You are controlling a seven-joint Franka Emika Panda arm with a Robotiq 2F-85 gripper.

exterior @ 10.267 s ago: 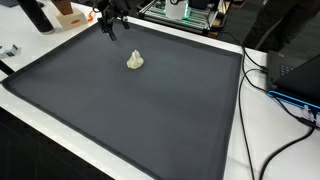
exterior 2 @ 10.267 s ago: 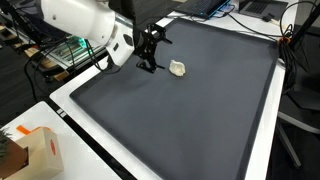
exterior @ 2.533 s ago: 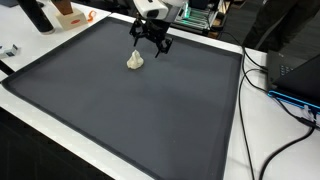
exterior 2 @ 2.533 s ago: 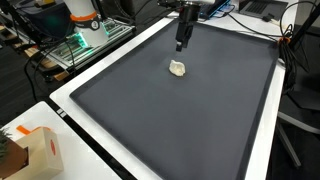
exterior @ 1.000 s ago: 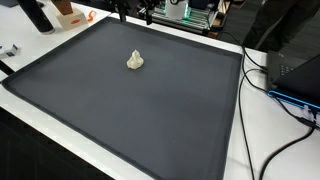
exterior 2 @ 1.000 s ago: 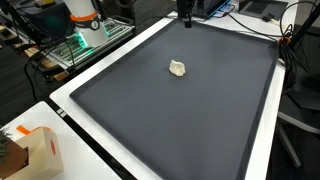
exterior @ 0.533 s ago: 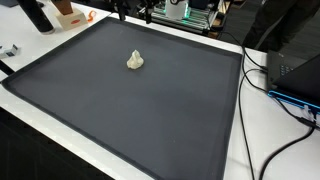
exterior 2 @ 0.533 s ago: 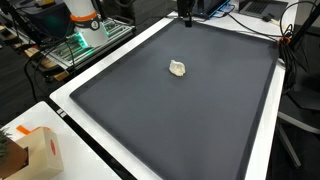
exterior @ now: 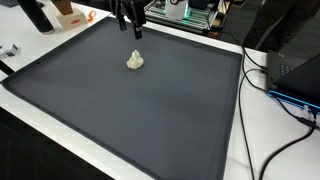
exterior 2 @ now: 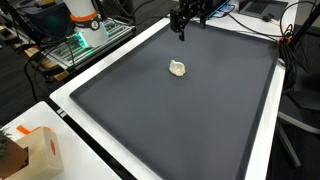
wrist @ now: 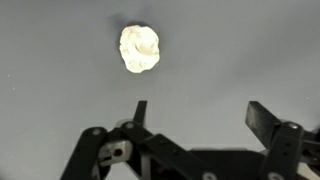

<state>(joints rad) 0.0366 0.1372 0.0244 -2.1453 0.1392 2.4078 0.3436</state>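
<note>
A small crumpled whitish lump lies on the dark mat toward its far side; it also shows as the lump and, in the wrist view, as a pale lump. My gripper hangs above the mat's far edge, a little behind the lump and apart from it; it also shows as the gripper. In the wrist view the gripper stands open with only bare mat between its fingers; the lump lies ahead of the left finger.
The mat sits in a white-rimmed table. A cardboard box stands at one corner. Cables and a laptop lie beside the mat. Electronics crowd the far edge.
The gripper has risen and now hangs higher over the mat's far side. The lump has not moved.
</note>
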